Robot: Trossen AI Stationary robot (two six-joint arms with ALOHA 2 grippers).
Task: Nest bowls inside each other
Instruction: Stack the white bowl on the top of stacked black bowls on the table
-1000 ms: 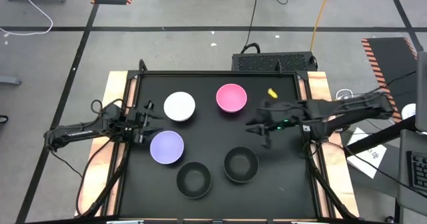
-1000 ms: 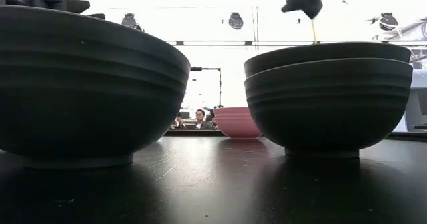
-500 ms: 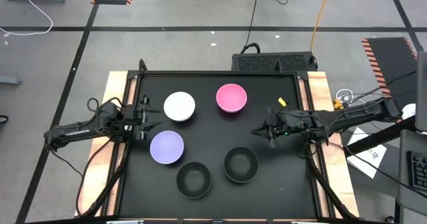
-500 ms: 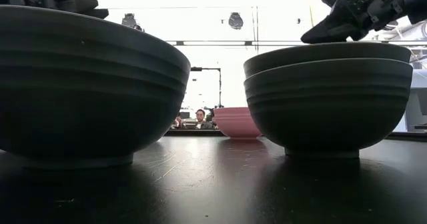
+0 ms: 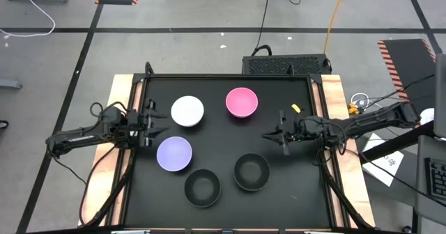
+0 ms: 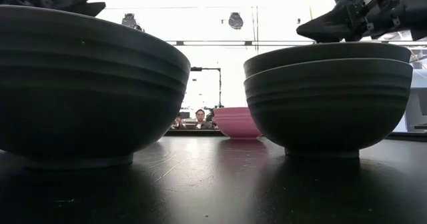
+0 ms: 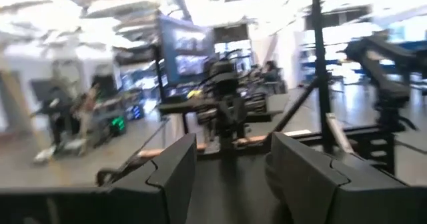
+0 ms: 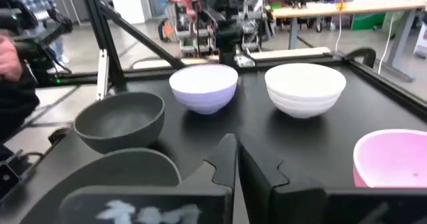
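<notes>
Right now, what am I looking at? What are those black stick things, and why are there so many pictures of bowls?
Those are two robot arms at a black table. Each ends in a two-finger claw called a gripper. One camera looks down from above, one sits low on the table, and one rides on each arm's wrist.

From above you see a white bowl, a pink bowl, a purple bowl and two black spots. The right spot is really two black bowls stacked, which the low camera shows; the other is a single black bowl.

The left gripper waits open at the table's left side. The right gripper is shut and empty. Nothing is held.
</notes>
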